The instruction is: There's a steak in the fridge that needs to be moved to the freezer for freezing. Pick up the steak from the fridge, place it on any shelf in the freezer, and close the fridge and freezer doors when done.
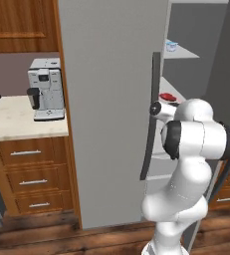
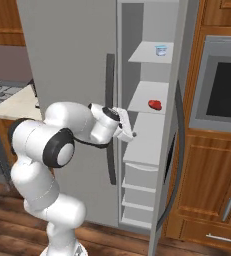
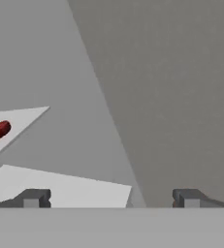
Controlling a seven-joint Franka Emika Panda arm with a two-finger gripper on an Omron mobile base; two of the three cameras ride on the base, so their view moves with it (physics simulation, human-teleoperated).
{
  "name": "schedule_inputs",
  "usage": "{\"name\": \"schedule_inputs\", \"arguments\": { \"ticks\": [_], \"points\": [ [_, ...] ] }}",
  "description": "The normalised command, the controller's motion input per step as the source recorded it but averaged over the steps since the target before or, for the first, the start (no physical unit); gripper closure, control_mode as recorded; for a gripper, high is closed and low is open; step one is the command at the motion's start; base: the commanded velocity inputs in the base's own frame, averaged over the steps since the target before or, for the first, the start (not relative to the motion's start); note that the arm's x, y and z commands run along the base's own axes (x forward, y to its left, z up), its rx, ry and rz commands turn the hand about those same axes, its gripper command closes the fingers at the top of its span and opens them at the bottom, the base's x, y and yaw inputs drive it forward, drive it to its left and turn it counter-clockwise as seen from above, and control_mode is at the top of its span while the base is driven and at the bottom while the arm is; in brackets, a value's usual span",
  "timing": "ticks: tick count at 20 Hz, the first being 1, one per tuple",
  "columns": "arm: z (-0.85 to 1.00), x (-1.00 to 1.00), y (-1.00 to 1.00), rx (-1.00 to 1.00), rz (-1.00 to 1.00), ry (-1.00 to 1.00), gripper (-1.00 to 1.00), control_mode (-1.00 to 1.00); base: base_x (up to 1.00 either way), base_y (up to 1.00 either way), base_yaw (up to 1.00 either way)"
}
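Already the tall flat light-grey fridge door (image 1: 111, 109) with its dark bar handle looks shut, while the narrow grey freezer (image 2: 152, 150) with solid light-grey shelves stands open. You see the small bright red steak (image 2: 155, 104) lying on a middle shelf (image 2: 144, 97), apart from your white two-finger gripper (image 2: 131, 131), whose fingers (image 3: 33, 197) stand wide open and empty. Watch the withdrawal: swing too wide and you could clip the shelf edge or freezer door (image 2: 169, 150).
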Motion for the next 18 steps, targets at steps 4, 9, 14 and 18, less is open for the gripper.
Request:
{"name": "schedule_inputs", "arguments": {
  "ticks": [4, 9, 14, 18],
  "points": [
    [0.0, 0.99, 0.14, -0.03, -0.22, 0.09, -1.0, -1.0, 0.0, 0.0, 0.0],
    [0.0, 0.87, 0.1, -0.02, -0.18, 0.09, -1.0, -1.0, 0.0, 0.0, 0.0],
    [0.3, -0.24, -0.06, 0.0, -0.06, -0.01, -1.0, -1.0, 0.0, 0.0, 0.0],
    [0.67, -0.76, 0.0, 0.0, 0.0, -0.11, -1.0, -1.0, 0.0, 0.0, 0.0]
  ]
}}
